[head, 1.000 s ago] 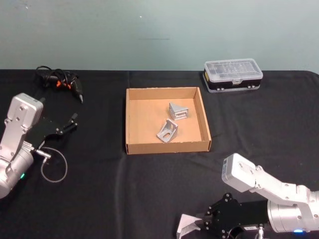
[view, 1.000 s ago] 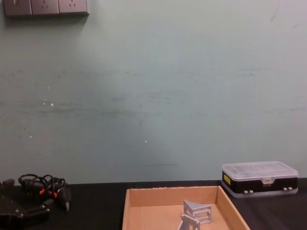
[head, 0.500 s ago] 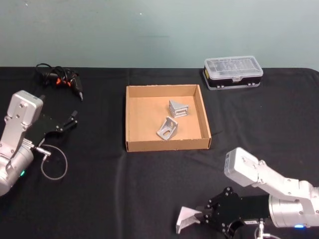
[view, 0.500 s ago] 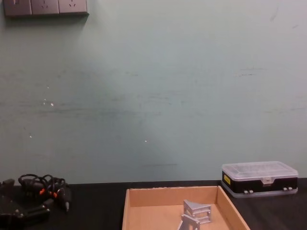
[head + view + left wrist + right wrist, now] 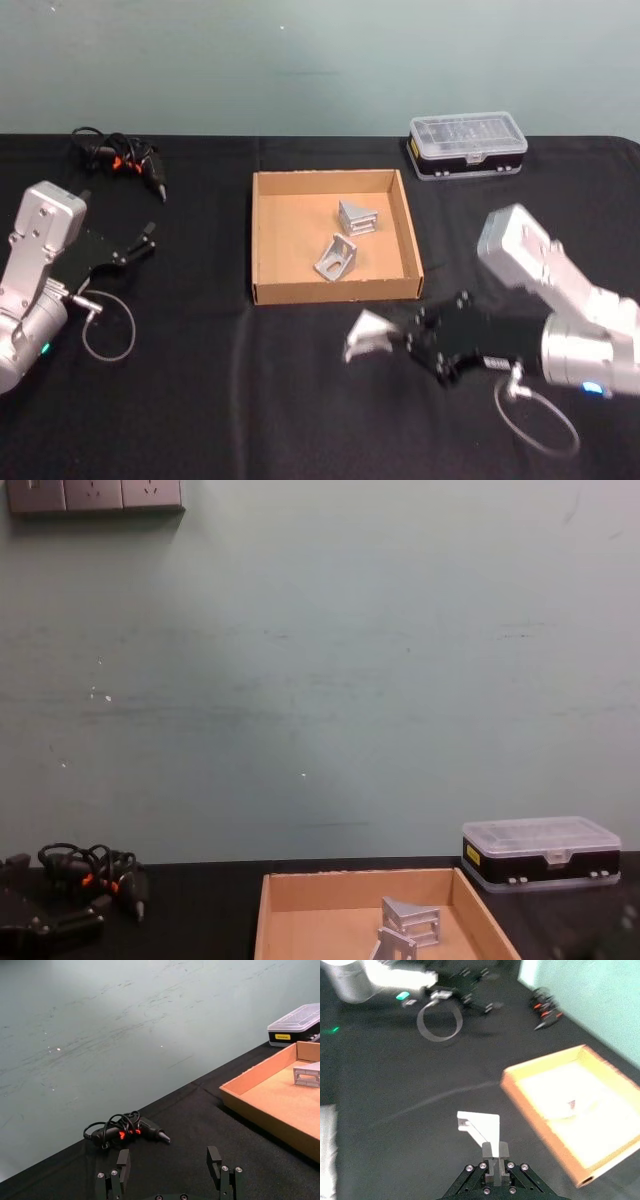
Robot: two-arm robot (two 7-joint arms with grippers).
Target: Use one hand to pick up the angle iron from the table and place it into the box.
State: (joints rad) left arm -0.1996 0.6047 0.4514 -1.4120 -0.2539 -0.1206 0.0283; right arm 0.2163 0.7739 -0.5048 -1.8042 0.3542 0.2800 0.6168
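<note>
Right claw (image 5: 400, 338): black, on the pale grey boxy arm, pinching one flange of a small silver L-shaped angle iron (image 5: 366, 333). Fingers pressed tight on the metal in the right wrist view.

Change: half a second ago claw and bracket were low near the front edge of the black matte desk (image 5: 200, 400). Now lifted clear and swung forward and up toward the box. Motion blur on the arm, so probably mid-travel.

Angle iron: hanging off the claw tip, above the desk, not touching it as far as can be told.

Shallow tan cardboard box (image 5: 265, 296): just ahead of the claw and a bit to its left, front wall close to the bracket but not yet crossed. Two more silver angle irons (image 5: 345, 243) already lying inside.

Meaning for the task: pick looks done, carry underway. Still needs to clear the front wall before letting go, otherwise could clip the cardboard rim.

Left claw (image 5: 143, 243): parked well off to the far side of the box from the right claw, fingers spread, holding nothing.

Extras: clear-lidded plastic case with black base (image 5: 467, 147) beyond the box; tangle of black cable with orange bits (image 5: 120, 160) out past the left claw.
</note>
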